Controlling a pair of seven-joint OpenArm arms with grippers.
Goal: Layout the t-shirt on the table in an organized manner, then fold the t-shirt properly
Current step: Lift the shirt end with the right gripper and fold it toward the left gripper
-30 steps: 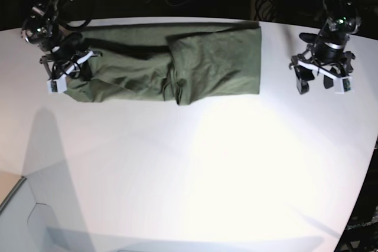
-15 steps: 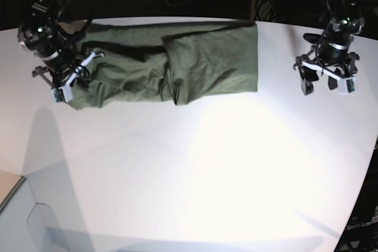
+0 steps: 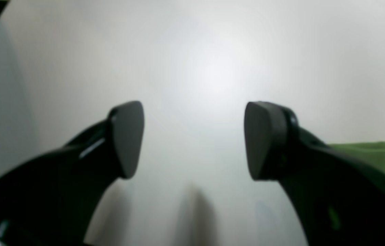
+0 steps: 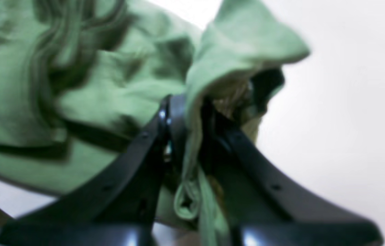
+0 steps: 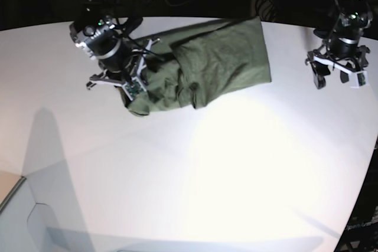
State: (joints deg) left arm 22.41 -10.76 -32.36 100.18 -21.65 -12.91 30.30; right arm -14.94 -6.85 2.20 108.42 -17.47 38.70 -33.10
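Since prev frame my right gripper (image 5: 131,81) dragged its end of the shirt (image 5: 218,63) inward, bunching it; clamped on fabric. Left gripper (image 5: 335,78) wide apart, empty, off to shirt's side. Shirt at table's (image 5: 195,175) far edge: soft, light, grab hems/corners. Nothing else in the way.
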